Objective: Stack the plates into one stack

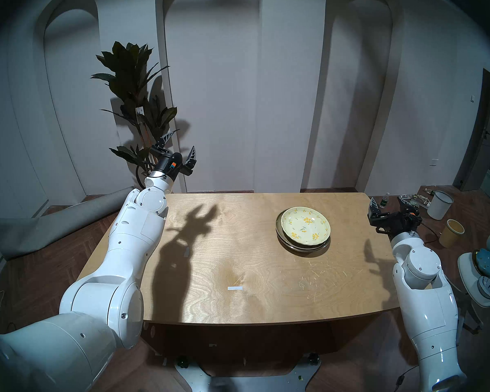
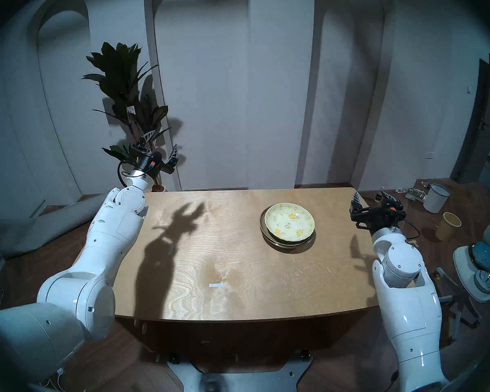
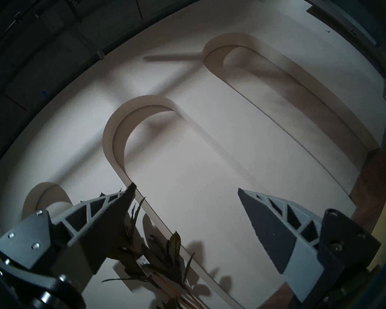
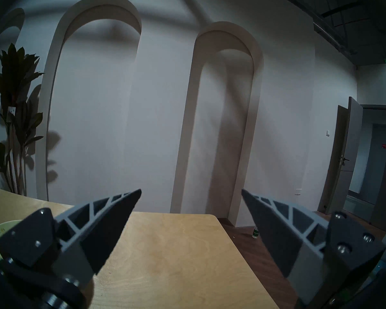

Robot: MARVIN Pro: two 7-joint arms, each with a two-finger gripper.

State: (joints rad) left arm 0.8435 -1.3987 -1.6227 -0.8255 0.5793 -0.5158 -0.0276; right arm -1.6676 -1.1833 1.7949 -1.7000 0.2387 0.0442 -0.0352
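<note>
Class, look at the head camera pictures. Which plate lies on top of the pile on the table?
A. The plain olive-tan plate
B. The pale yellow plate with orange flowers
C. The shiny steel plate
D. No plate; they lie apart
B: the pale yellow flowered plate sits uppermost, with only the rims of the other plates showing beneath it.

A wooden table [image 1: 210,269] was set before a white wall [image 1: 280,86] with arched recesses; a potted plant [image 1: 133,100] was placed by its far left corner.

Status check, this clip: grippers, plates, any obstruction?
Left gripper open, empty, raised off the table's left corner. Right gripper open, empty, beside table. Plates in one stack. Nothing in the way.
</note>
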